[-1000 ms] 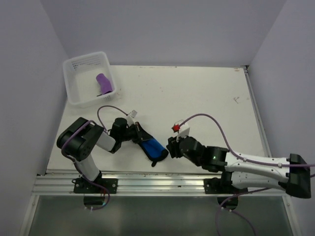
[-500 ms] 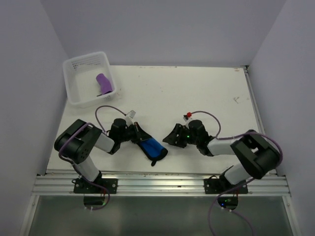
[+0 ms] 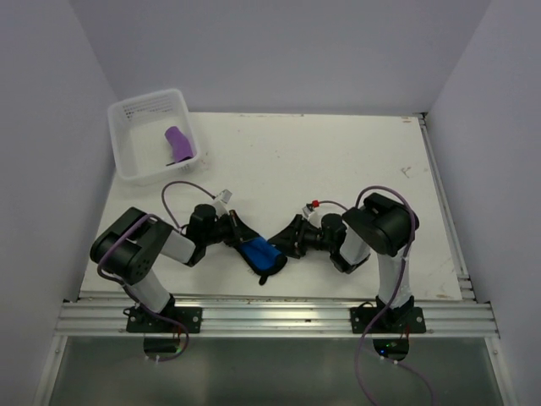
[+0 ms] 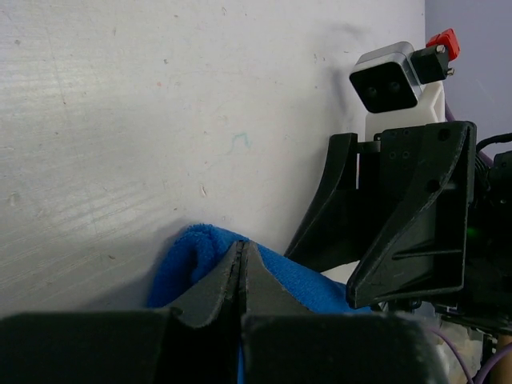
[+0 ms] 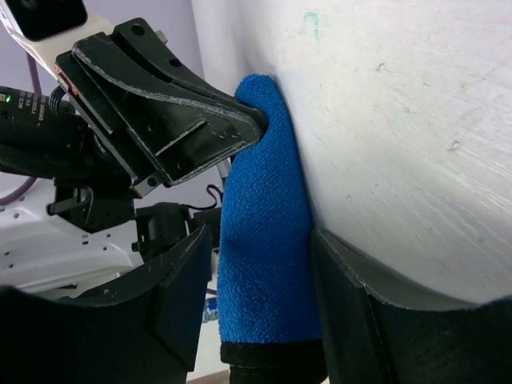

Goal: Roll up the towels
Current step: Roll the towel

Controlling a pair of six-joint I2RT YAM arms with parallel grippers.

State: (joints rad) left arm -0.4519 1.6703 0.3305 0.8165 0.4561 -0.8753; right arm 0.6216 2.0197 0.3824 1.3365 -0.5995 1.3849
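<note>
No text can be read. The tub point(image 3: 115, 139) at the far left has rows of small holes in its far wall, not print. A faint greenish scribble point(image 4: 240, 142) on the table point(image 4: 120, 96) forms no legible letters.

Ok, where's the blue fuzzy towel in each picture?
Top external: bright blue fuzzy towel low centre, between the two arms.
Left wrist: towel at bottom centre, around the shut jaws.
Right wrist: towel in the middle, between the open jaws.
Shared landmark: the left arm's shut jaws pinching the towel's end.
</note>
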